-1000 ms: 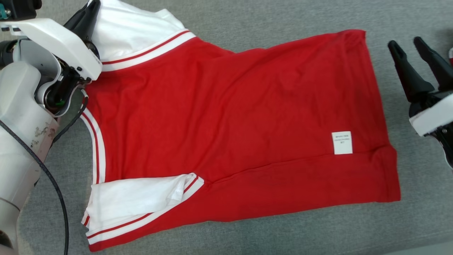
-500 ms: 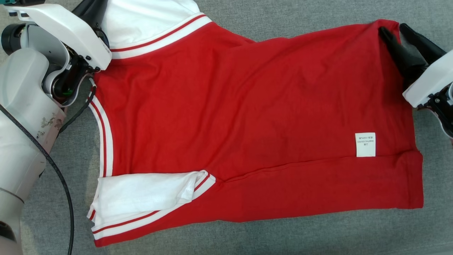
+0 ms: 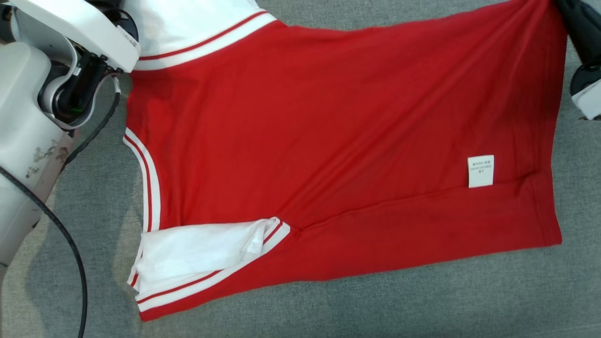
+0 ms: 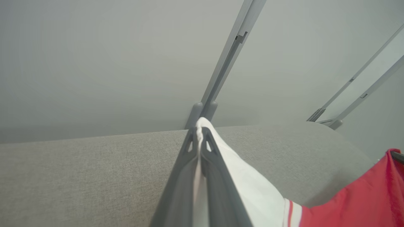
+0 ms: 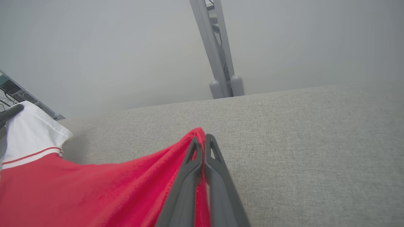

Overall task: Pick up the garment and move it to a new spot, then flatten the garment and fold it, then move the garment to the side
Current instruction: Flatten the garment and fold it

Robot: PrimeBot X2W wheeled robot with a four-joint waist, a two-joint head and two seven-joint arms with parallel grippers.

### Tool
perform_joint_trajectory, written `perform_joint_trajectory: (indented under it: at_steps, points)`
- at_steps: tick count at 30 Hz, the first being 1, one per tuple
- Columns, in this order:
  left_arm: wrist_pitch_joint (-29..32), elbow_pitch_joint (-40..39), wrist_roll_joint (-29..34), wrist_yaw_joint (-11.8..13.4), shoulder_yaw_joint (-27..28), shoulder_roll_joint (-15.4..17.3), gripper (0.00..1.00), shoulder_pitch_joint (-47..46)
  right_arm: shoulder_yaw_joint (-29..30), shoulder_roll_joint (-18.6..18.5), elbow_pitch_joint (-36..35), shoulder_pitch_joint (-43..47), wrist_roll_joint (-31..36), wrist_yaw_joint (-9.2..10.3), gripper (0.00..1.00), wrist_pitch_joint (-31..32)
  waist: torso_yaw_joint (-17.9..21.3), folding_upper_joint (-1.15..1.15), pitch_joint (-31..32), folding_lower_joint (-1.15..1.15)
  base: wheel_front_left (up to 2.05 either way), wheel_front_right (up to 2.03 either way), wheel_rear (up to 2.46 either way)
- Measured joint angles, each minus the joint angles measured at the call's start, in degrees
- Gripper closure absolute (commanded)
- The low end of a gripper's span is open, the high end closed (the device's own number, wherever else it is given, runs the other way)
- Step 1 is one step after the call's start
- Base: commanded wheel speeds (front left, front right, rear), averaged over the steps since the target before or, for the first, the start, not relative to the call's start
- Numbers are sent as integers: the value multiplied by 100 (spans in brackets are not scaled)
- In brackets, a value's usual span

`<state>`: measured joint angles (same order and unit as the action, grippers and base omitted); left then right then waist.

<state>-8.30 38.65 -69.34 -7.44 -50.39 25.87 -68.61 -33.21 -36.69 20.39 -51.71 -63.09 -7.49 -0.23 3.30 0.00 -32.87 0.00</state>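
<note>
The garment (image 3: 328, 141) is a red shirt with white, red-striped sleeves and a white label (image 3: 480, 171), spread across the grey padded surface. At the top left of the head view, my left gripper (image 4: 199, 132) is shut on the far white sleeve (image 4: 246, 179). My right gripper (image 5: 202, 142) is shut on the red hem's far corner (image 5: 189, 138), at the top right of the head view (image 3: 570, 14). The cloth runs taut between the two grips and its far edge is lifted. The near sleeve (image 3: 197, 256) lies folded onto the body.
The grey fabric surface (image 3: 375, 305) extends around the shirt, with bare room in front and to the right. A black cable (image 3: 70, 244) hangs by my left arm (image 3: 28, 117). Grey metal posts (image 5: 217, 63) stand beyond the far edge.
My right gripper went from open beside the shirt to the hem's far corner and shut on it. The far edge has risen and pulled taut. The head camera has shifted.
</note>
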Motion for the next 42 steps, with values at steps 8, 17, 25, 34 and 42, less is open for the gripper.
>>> perform_joint_trajectory:
  at_steps: [8, 17, 25, 34, 42]
  points:
    - [-163, -802, -155, 0, 85, 386, 100, 11, -65, -331, -313, 94, -385, 0, 100, -192, -21, 0, 215, 0, 0, 0, 0]
    - [-185, -1933, -476, 1, 216, 880, 100, 444, -258, -756, -744, 436, -609, 0, 100, -229, 0, 0, 418, 0, 0, 0, 0]
    - [-283, -4094, -1235, 2, 338, 1740, 100, 1822, -545, -1502, -1289, 1259, -438, 0, 100, -247, -59, 0, 590, 0, 0, 0, 0]
    - [-553, -5380, -1750, 320, 354, 2398, 100, 3482, -621, -1811, -1543, 1778, 505, 0, 100, -742, -115, 0, 671, 0, 0, 0, 0]
    - [-636, -4894, -2165, 296, 300, 2016, 100, 4361, -814, -1588, -1601, 2370, 1594, -2, 100, -989, -168, 0, 676, 0, 0, 0, 0]
